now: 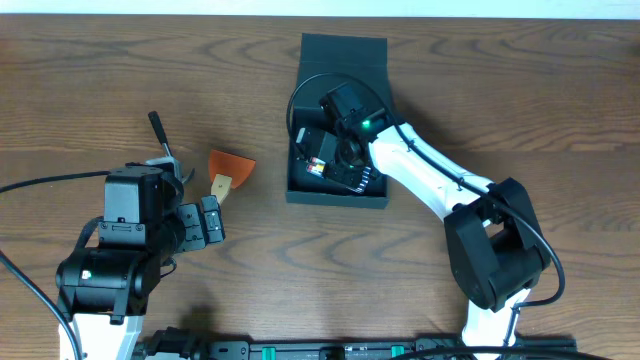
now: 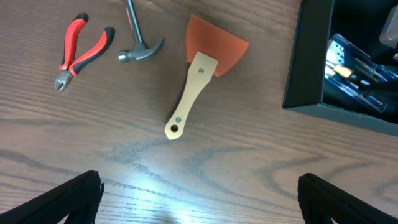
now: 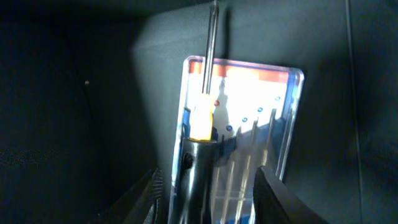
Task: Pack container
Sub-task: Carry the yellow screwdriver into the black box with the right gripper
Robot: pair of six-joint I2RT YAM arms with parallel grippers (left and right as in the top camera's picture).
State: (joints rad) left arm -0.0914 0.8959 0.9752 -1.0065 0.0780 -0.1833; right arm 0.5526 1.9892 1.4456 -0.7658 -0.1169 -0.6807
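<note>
Now the right gripper (image 3: 208,182) sits inside the container (image 1: 336,197), its jaws parted around a screwdriver (image 3: 200,121). The left gripper (image 2: 199,196) is wide open, with the container ahead to its right. It is rigid, probably light cardboard, so I would hold a side wall.

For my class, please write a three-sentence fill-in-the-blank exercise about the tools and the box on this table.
1. The flat scraper with a pale wooden handle has a blade coloured ___.
2. The pliers lying beside the steel claw hammer have handles that are mainly ___.
3. The clear plastic screwdriver case lies ___ the dark teal cardboard box.

Missing words: orange; red; inside
</note>
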